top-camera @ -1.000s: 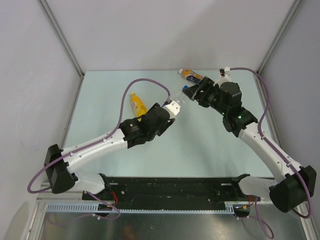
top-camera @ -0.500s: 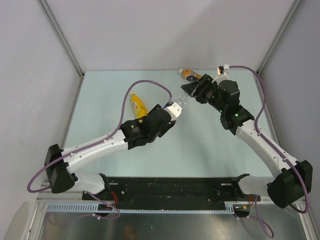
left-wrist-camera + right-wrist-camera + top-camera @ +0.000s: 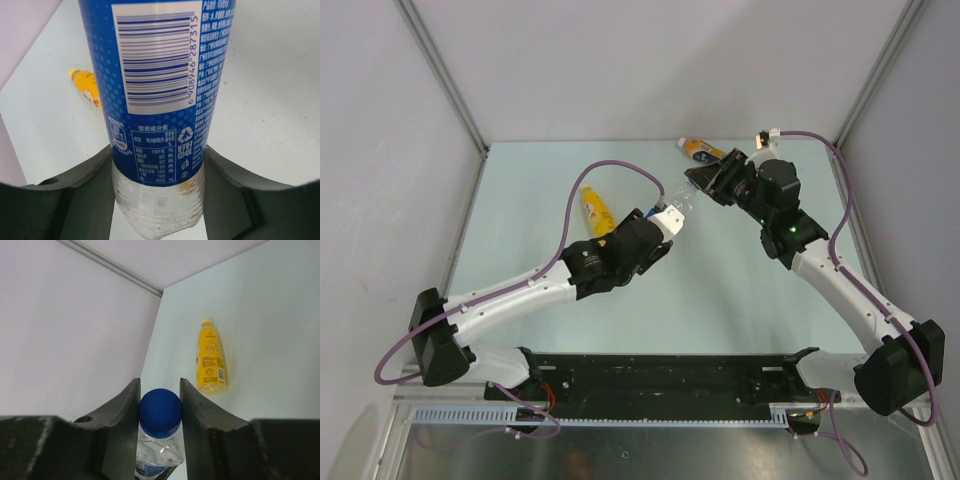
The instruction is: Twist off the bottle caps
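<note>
Left hand is clamped around the lower part of the clear bottle, with the cap end aimed at the right arm. The blue label has a barcode with 6 908946 287315 printed next to it, plus a recycling mark and tiny Chinese print I can't make out. Right hand has both fingers squeezed on the blue cap, which sits on that bottle. The yellow bottle, yellow cap on, lies on the table left of the clear bottle. Its label is too small to read. The orange bottle lies just past the clear bottle near the back wall, white cap on.
</note>
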Available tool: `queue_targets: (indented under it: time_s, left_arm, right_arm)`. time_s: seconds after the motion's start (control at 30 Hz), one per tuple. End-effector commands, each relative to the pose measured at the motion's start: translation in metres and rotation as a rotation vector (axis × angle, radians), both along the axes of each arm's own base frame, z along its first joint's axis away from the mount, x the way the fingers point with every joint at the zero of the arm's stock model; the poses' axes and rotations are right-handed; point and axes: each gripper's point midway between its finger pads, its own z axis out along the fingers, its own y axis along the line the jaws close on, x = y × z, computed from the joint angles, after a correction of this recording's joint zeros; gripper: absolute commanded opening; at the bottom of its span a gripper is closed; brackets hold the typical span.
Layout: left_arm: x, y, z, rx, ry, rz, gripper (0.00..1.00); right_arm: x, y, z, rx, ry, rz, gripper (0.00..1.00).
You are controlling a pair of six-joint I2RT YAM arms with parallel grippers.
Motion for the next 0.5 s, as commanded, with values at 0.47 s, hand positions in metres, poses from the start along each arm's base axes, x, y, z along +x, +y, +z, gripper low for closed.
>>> queue_targets:
  time_s: [0.47]
  left_arm:
    - [-0.021,-0.022,0.015,-0.09,0.035,-0.173,0.0]
  right_arm:
    - [-0.046,-0.002,0.062,-0.071,-0.257,0.138,0.0]
